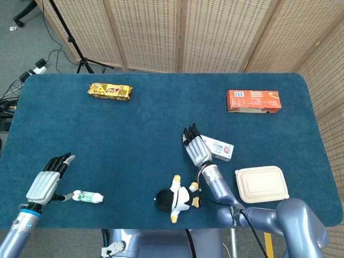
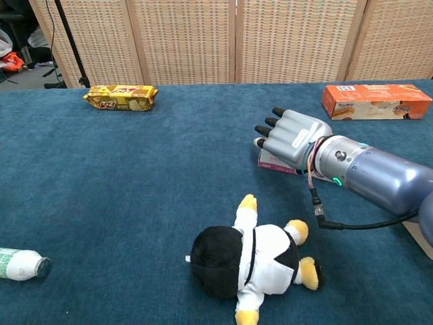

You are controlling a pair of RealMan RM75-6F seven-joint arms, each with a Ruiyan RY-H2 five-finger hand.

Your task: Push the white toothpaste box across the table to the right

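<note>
The white toothpaste box (image 1: 221, 149) lies a little right of the table's middle, skewed so its right end points toward the near edge. In the chest view only its low left edge (image 2: 272, 163) shows behind the hand. My right hand (image 1: 196, 149) (image 2: 292, 138) stands flat against the box's left side, fingers partly bent and slightly apart, holding nothing. My left hand (image 1: 48, 179) rests open near the table's front left corner, far from the box; the chest view does not show it.
A penguin plush (image 1: 176, 199) (image 2: 252, 263) lies just in front of my right forearm. A closed beige food container (image 1: 260, 184) sits right of the box. An orange carton (image 1: 253, 100) (image 2: 375, 100) and a yellow snack pack (image 1: 109, 91) (image 2: 120, 96) lie at the back. A small bottle (image 1: 88, 196) (image 2: 20, 264) lies by my left hand.
</note>
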